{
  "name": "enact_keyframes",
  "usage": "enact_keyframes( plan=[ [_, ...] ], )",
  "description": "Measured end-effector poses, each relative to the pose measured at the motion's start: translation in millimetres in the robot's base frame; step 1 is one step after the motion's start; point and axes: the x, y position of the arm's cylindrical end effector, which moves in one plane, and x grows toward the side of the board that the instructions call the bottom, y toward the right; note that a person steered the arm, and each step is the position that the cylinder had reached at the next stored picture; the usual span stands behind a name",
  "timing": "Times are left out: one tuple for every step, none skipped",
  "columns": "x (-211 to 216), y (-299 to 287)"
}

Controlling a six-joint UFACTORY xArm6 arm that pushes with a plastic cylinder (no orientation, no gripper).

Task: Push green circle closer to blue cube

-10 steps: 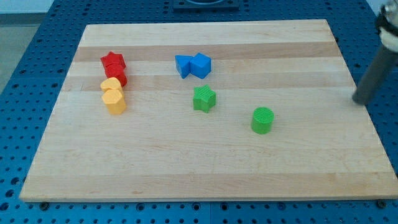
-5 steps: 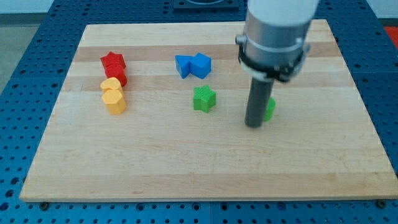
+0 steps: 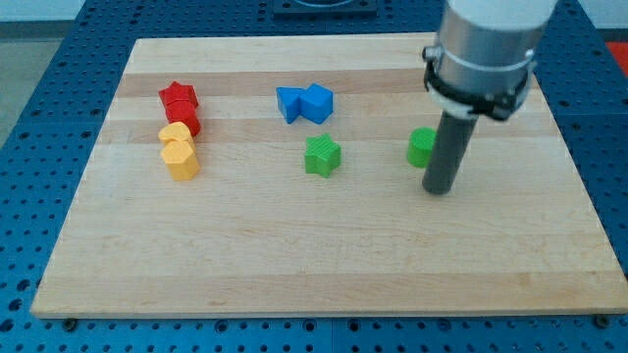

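Note:
The green circle (image 3: 421,146) lies on the wooden board (image 3: 294,255), right of centre, partly hidden behind my rod. My tip (image 3: 439,190) rests on the board just below and to the right of it, touching or nearly touching it. The blue cube (image 3: 318,103) sits toward the view's top centre, up and to the left of the green circle, with another blue block (image 3: 288,103) against its left side.
A green star-like block (image 3: 322,155) lies between the blue pair and the green circle. Two red blocks (image 3: 181,106) and two yellow blocks (image 3: 179,150) are stacked in a column at the view's left. A blue pegboard (image 3: 39,118) surrounds the board.
My rod came in from the view's right edge, passed to the circle's left, and now stands at its lower right. The green circle has moved up the view, toward the top.

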Motion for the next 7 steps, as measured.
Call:
enact_keyframes(
  plan=[
    [-49,-4],
    [-54,-10],
    [-47,6],
    [-93,-2],
    [-115,-30],
    [-114,-18],
    [-91,16]
  ],
)
